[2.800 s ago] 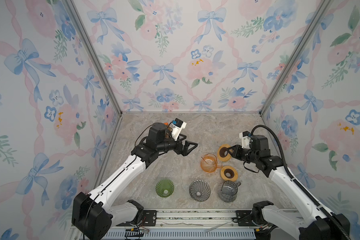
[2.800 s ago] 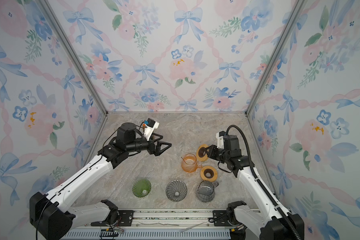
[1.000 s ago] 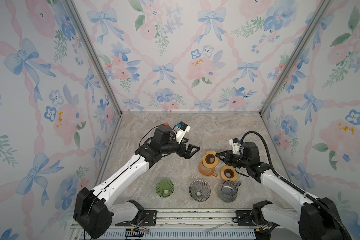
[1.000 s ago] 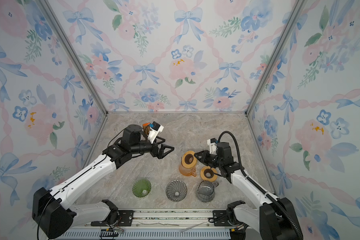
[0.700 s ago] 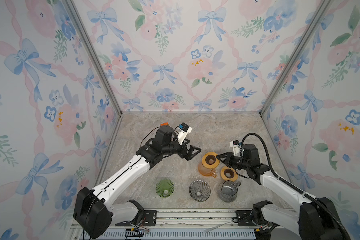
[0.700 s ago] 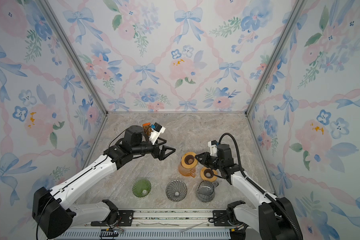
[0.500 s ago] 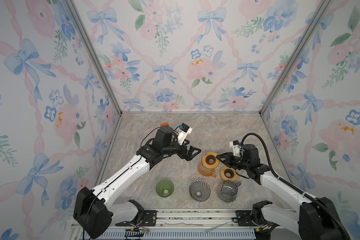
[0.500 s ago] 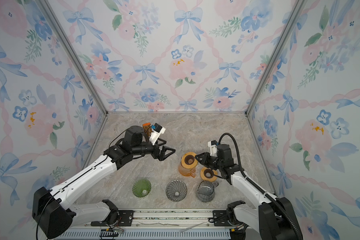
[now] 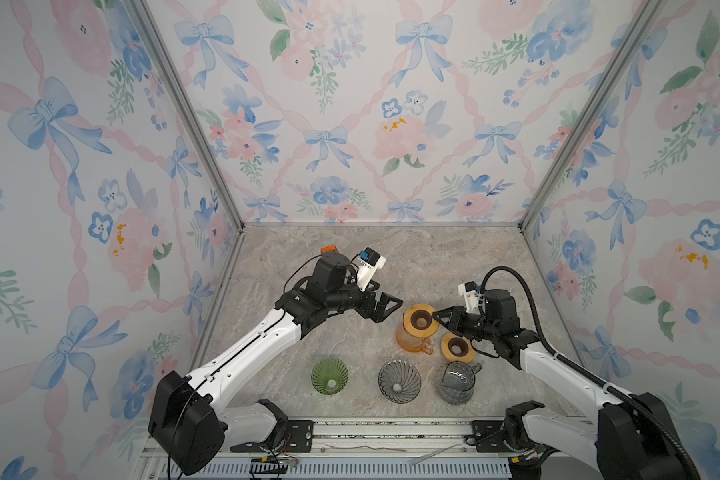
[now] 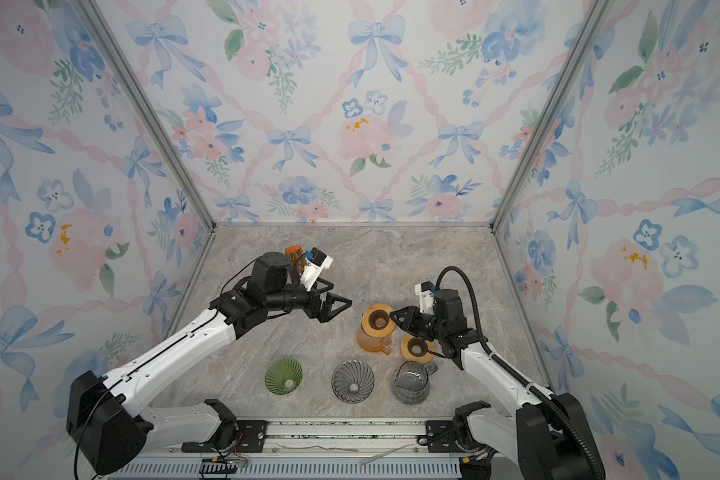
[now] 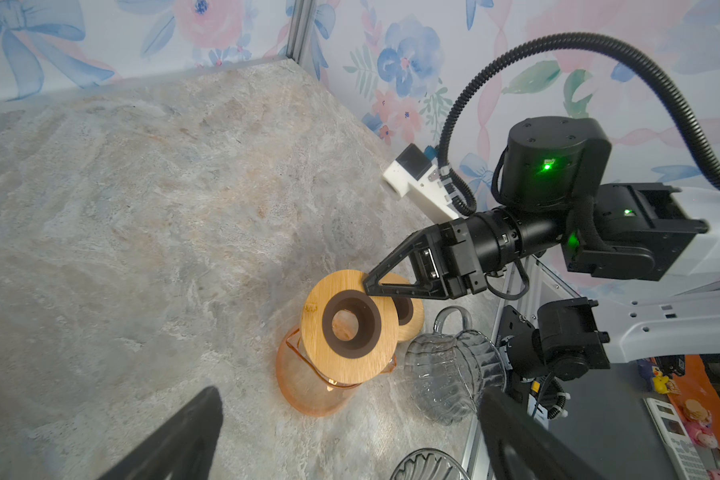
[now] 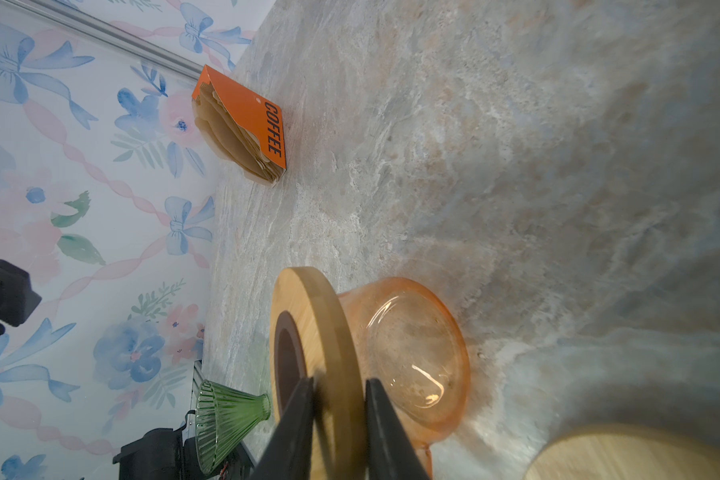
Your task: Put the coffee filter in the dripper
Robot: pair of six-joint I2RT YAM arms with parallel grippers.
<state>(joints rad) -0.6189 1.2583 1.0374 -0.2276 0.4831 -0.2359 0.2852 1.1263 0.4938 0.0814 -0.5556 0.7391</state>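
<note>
Marbled stone-look desk under flowered walls carries everything. Over the last few seconds my right gripper has brought the round wooden ring with the dark rubber collar across and is holding it tilted at the orange glass carafe's mouth. It still pinches the ring's rim at three o'clock, jaws nearly together. My left gripper, spread wide and empty, has drifted in towards the carafe's ten o'clock side.

I judge the carafe is not yet prepared, and the task proper is not begun. The brown paper coffee filters sit in the orange cardboard box marked COFFEE at eleven o'clock on the desk. The green ribbed glass dripper and the grey ribbed glass dripper stand empty at six o'clock.
</note>
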